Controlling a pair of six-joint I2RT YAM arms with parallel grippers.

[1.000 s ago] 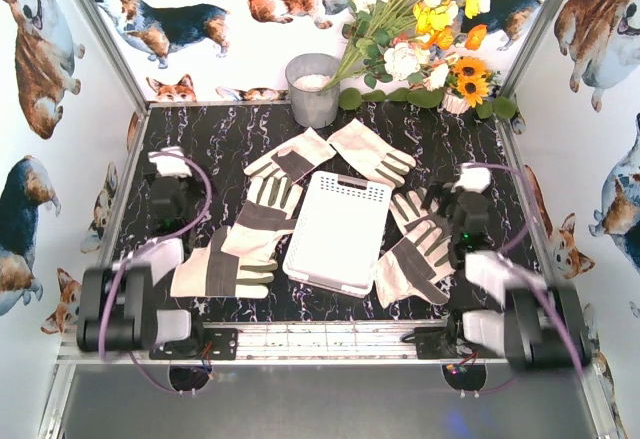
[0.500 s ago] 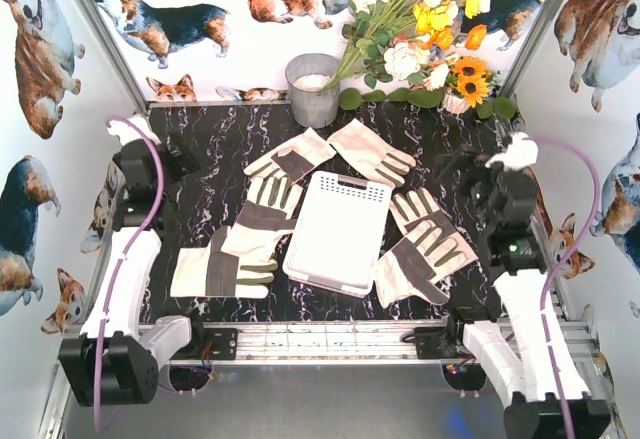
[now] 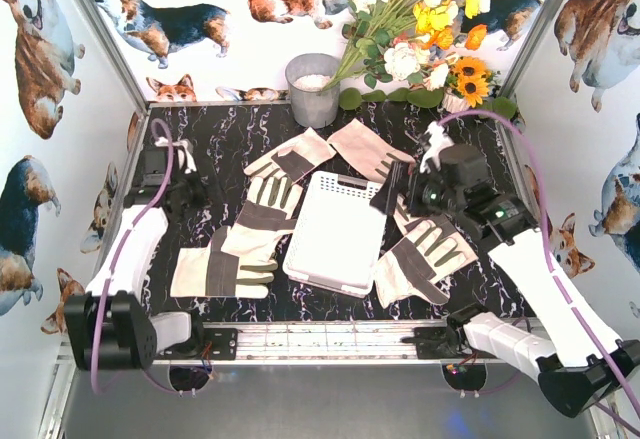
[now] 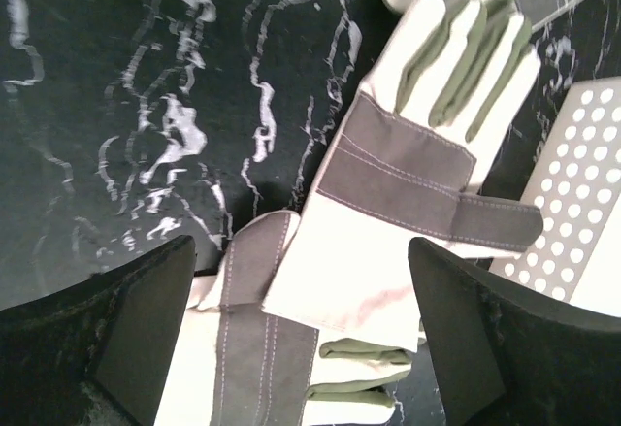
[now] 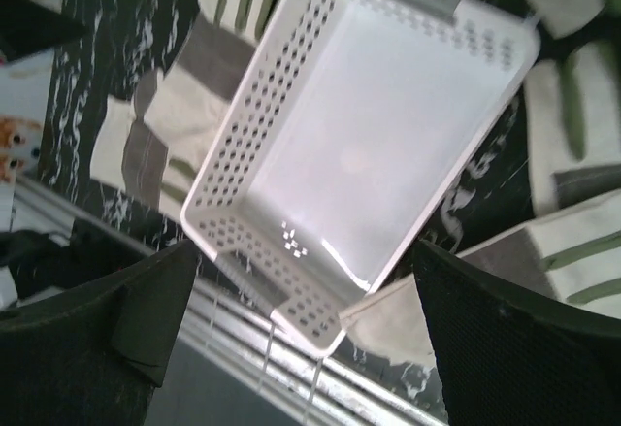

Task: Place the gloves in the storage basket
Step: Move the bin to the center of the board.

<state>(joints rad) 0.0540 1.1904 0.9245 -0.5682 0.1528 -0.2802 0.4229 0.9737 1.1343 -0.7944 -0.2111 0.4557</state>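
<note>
Left claw (image 4: 301, 246) gapes empty over cream fabric gloves (image 4: 388, 169) — right claw (image 5: 306, 246) likewise over perforated basket (image 5: 262, 135).

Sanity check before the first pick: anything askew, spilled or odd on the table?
Nothing spilled or damaged. The storage basket sits skewed relative to the edges of the table, and it is empty. The gloves lie scattered around it, overlapping in pairs at left and right.

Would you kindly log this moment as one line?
left gripper: open, over gloves | right gripper: open, near storage basket | storage basket: empty | gloves: outside
</note>
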